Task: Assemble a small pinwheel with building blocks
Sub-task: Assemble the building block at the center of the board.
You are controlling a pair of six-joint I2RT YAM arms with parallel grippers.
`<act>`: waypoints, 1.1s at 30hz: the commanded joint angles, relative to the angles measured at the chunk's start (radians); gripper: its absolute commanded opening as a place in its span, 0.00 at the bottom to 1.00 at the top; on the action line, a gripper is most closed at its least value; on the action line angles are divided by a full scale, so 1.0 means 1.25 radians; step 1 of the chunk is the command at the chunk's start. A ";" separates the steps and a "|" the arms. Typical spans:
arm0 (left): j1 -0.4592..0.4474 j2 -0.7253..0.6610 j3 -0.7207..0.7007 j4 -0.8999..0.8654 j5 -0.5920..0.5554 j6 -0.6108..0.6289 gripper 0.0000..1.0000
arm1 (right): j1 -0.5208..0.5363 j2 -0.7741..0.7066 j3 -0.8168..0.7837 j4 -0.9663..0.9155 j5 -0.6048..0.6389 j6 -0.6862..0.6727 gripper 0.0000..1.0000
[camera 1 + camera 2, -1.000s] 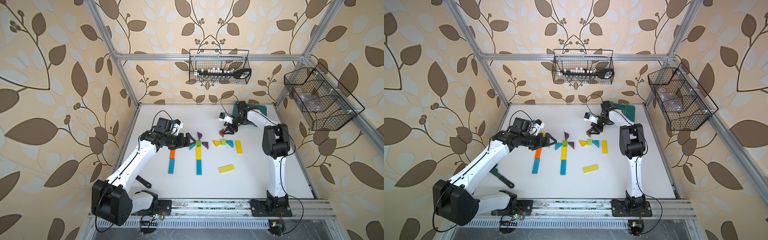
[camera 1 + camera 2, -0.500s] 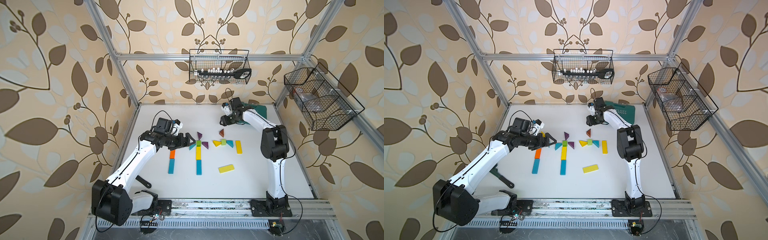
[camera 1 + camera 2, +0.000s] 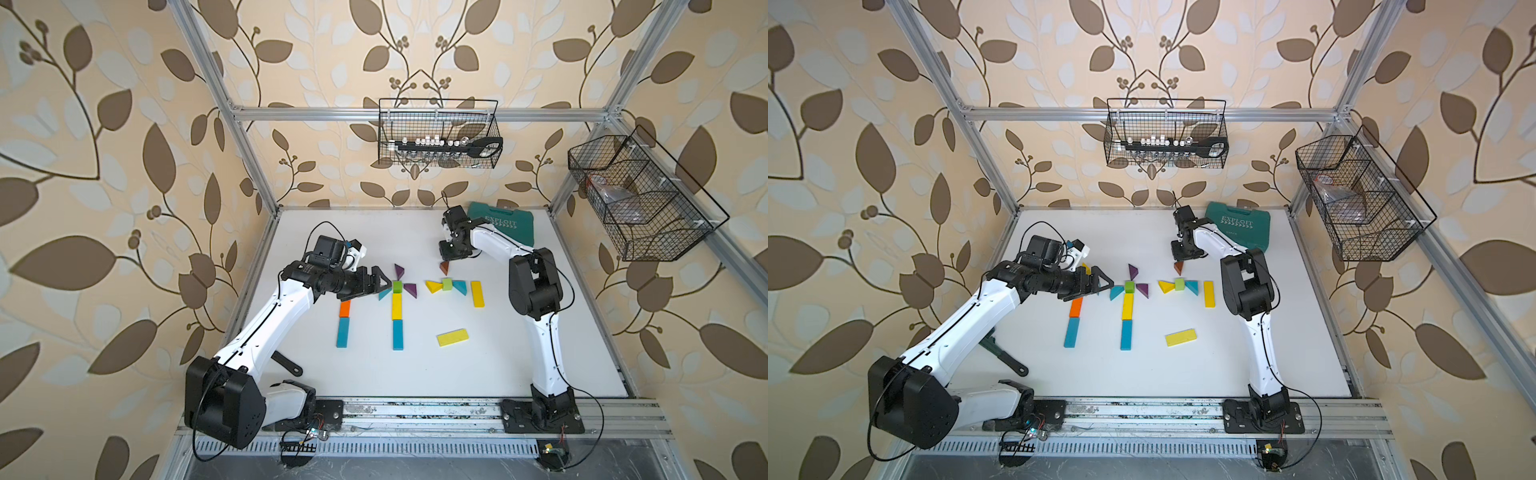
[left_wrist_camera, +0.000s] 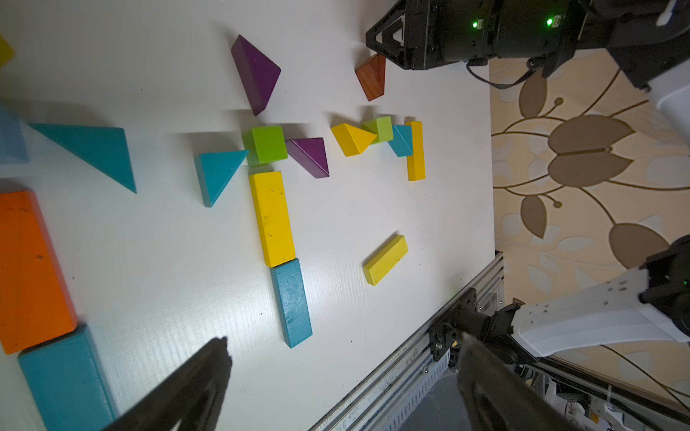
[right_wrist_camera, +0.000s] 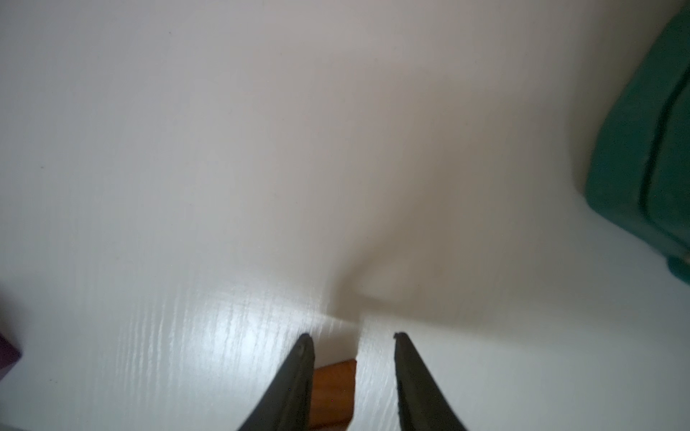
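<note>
We see the right gripper [image 5: 351,337] back down beside the brown wedge [image 3: 444,267], jaws narrowed to a slim gap yet clamping nothing, wedge lying loose on the table [image 3: 415,374] just behind the pale green cube [image 3: 447,284], so that blade still needs seating; left gripper [image 4: 341,339] gapes empty.

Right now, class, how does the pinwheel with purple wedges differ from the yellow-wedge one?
The purple-wedge pinwheel has a stem below its cube, a yellow bar then a teal bar; the yellow-wedge pinwheel has none. The first has two purple wedges and a teal wedge; the second a yellow wedge, a second teal wedge and a brown wedge. Both ring a green cube.
</note>
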 commanded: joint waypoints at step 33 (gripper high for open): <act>0.070 -0.067 0.068 -0.168 -0.176 0.166 0.99 | 0.286 -0.782 -0.794 0.215 -0.033 -0.479 1.00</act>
